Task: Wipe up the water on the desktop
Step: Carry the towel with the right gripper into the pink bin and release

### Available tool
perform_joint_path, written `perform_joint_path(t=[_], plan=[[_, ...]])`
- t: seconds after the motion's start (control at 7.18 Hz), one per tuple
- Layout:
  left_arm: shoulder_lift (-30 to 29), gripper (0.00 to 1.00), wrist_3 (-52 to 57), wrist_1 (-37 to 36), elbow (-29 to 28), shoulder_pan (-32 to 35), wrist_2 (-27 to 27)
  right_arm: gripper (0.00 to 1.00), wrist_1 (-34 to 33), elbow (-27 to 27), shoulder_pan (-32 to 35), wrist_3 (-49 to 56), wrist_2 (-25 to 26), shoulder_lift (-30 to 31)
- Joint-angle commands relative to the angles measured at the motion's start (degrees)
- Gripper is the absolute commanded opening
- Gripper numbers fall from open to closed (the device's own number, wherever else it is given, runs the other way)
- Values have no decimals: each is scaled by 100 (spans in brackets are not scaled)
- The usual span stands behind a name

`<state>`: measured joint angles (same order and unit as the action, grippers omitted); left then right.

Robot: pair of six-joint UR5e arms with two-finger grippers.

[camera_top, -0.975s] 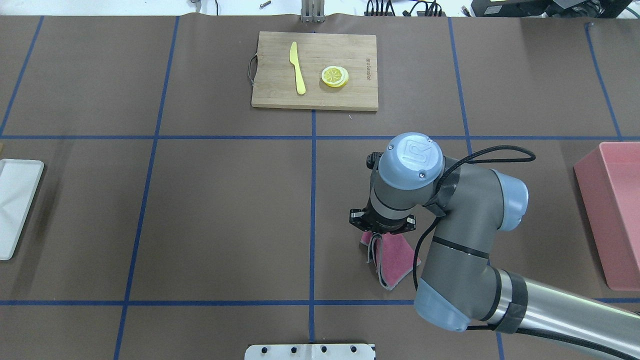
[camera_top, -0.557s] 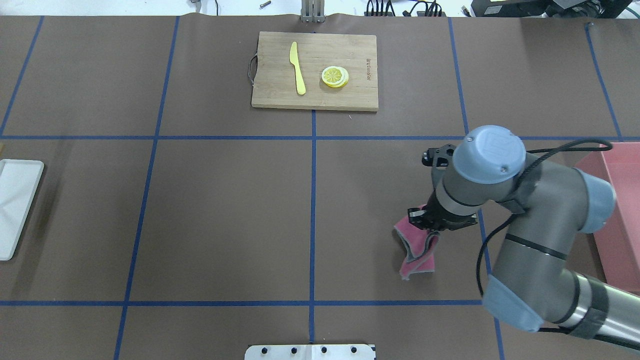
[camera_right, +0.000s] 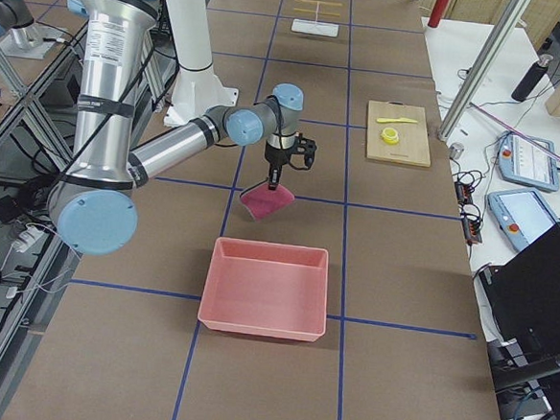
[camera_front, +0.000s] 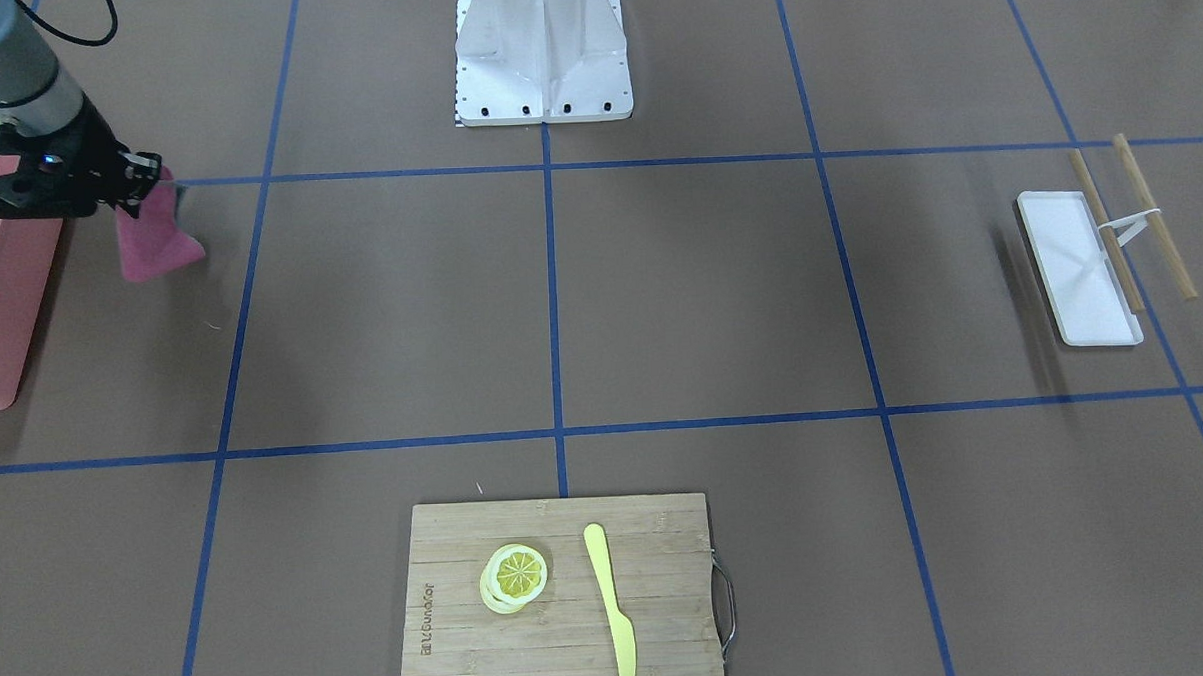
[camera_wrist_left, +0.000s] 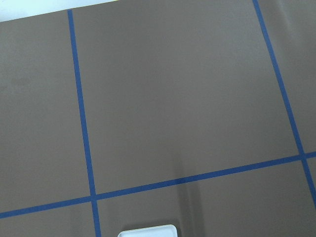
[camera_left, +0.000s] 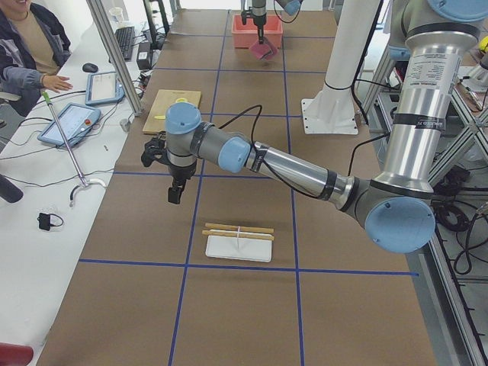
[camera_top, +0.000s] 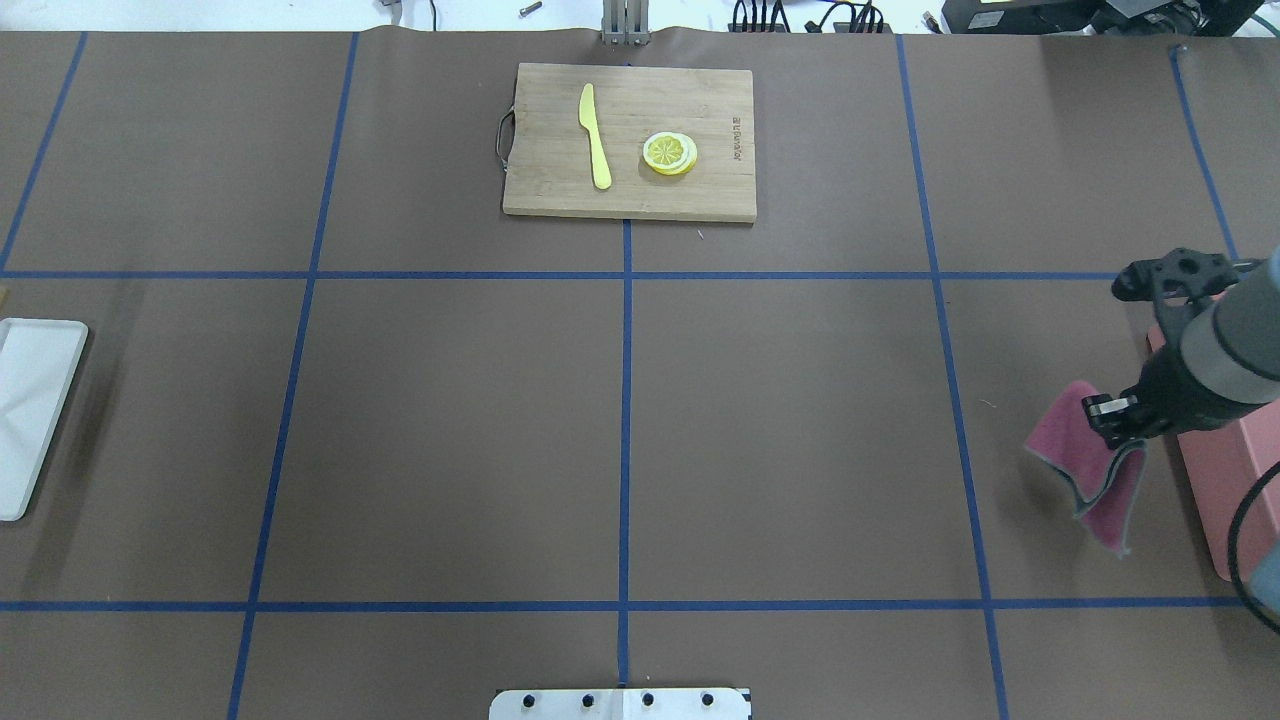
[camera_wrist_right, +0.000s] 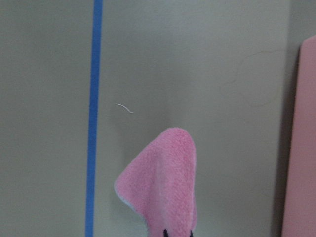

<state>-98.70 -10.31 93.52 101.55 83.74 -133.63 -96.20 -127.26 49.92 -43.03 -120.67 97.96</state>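
The brown desktop (camera_top: 450,420) with its blue tape grid shows no water that I can make out. My right gripper (camera_top: 1115,425) is shut on a pink cloth (camera_top: 1065,435) at the right side, just beside the pink bin. The cloth hangs folded from the jaws; it also shows in the front view (camera_front: 153,249), the right side view (camera_right: 266,201) and the right wrist view (camera_wrist_right: 165,187). I cannot tell whether its lower edge touches the desktop. My left gripper (camera_left: 174,194) shows only in the left side view, above the desktop near the white tray; I cannot tell whether it is open or shut.
A pink bin (camera_top: 1225,500) stands at the right edge. A bamboo cutting board (camera_top: 630,195) at the far middle carries a yellow knife (camera_top: 595,135) and lemon slices (camera_top: 670,153). A white tray (camera_top: 30,400) lies at the left edge, with two wooden sticks (camera_front: 1148,214) across it.
My right gripper has moved from the middle of the table far to the right with the pink cloth in it, and now is next to the pink bin.
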Motion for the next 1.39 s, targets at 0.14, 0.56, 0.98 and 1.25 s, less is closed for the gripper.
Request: perform_joint_path(t=[0.14,0.56,0.98,1.25], plan=[[35,98,-15,0,5,-7,-5,0,-215,-72,1787,2534,-229,1003],[44,98,-15,0,5,-7,-14,0,-514,630,2994,4298,-229,953],[44,98,-15,0,22,-7,-14,0,-453,1202,3032,4347,-220,621],[44,98,-24,0,67,-15,-14,3,-444,1658,3032,4321,-316,244]])
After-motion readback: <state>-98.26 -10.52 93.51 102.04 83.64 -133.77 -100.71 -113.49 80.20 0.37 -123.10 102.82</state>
